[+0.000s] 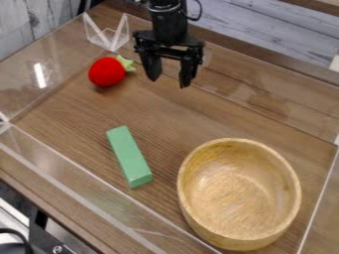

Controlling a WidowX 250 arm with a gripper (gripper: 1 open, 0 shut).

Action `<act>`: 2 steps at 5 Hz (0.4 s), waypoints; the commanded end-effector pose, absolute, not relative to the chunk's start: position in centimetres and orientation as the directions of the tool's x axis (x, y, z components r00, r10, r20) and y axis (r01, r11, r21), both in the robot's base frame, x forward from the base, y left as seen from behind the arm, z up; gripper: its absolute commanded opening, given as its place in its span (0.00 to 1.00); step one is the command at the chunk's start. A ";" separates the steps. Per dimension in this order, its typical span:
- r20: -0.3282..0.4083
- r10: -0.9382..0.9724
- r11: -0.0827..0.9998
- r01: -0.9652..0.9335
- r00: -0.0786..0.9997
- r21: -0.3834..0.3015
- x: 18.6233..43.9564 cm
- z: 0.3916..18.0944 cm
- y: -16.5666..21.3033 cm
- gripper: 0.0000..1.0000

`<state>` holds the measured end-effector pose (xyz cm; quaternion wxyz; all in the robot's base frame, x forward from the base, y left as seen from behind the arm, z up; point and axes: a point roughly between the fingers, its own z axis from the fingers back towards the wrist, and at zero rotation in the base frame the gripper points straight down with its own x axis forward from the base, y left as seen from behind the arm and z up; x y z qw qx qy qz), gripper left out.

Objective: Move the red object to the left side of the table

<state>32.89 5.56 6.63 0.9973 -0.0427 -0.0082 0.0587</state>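
Note:
The red object (pixel 107 70), a small round strawberry-like toy with a green leafy top on its right, lies on the brown wood-grain table (pixel 232 109) near the far left. My gripper (pixel 171 75) hangs pointing down just right of it. Its dark fingers (pixel 153 67) are spread open with nothing between them. A small gap separates the left finger from the toy's leaves, and they do not touch.
A green rectangular block (pixel 129 156) lies in the middle front. A round light wooden bowl (pixel 240 190) fills the front right. Clear acrylic walls (pixel 47 55) border the table. A clear folded stand (pixel 103 33) sits behind the toy.

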 end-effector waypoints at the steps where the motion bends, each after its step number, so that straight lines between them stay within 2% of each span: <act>1: 0.115 0.128 0.990 -0.120 0.985 -0.070 33.9 10.1 6.5 1.00; 2: 0.122 0.177 0.983 -0.169 0.977 -0.069 33.8 9.2 6.2 1.00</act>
